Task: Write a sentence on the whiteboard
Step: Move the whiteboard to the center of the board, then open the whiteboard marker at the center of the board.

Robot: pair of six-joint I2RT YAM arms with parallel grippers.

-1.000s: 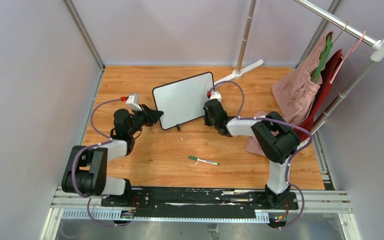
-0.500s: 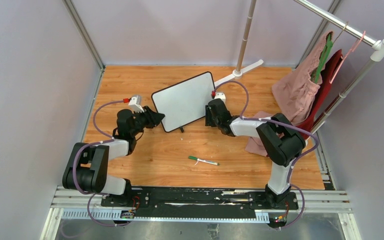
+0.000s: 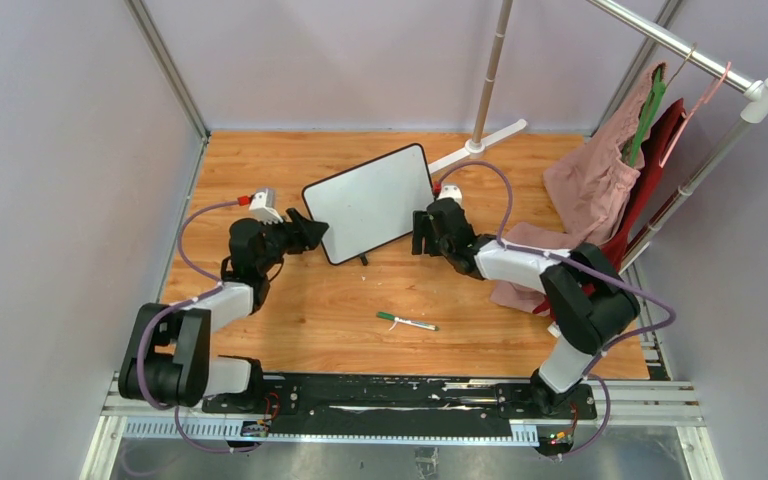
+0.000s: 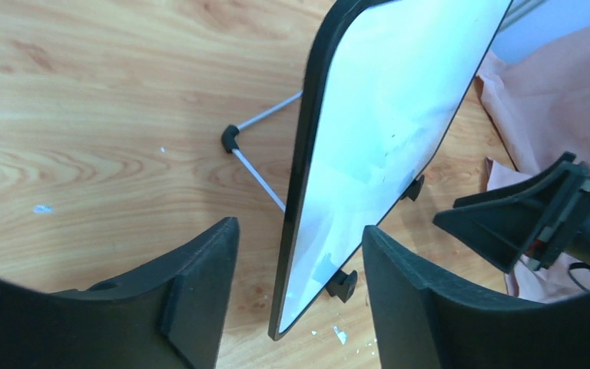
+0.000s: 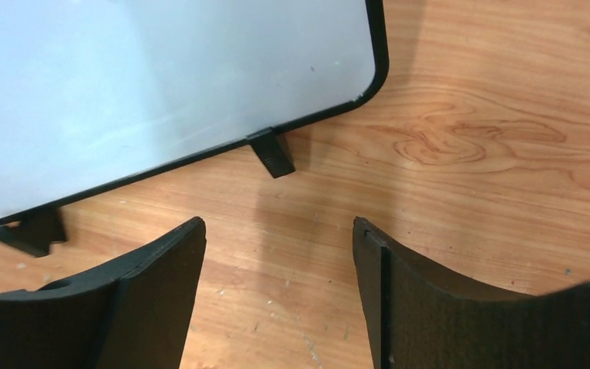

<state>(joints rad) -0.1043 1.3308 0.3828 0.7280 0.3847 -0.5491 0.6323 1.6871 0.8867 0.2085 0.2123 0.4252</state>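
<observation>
Lying nearest the arm bases on the wood table (image 3: 290, 300) is a green-capped marker (image 3: 407, 322), well apart from both arms. Further in, the L gripper (image 3: 312, 232) is spread wide w/ the whiteboard (image 3: 370, 203) lower-left edge btwn its fingers (image 4: 200, 292), gaps either side, gripping nothing. The R gripper (image 3: 421, 236) is likewise spread and empty, just beside the board's lower-right corner. The board stands tilted mid-table on small black feet (image 5: 273, 151). Far right, pink clothes (image 3: 590, 180) hang on a rack (image 3: 705, 60).

Small rectangular black-bordered whiteboard (image 3: 370, 200) stands at frame centre on the wooden tabletop (image 3: 290, 310), flanked by left gripper (image 3: 318, 233) and right gripper (image 3: 419, 234); green-capped marker pen (image 3: 407, 322) lies below.
</observation>
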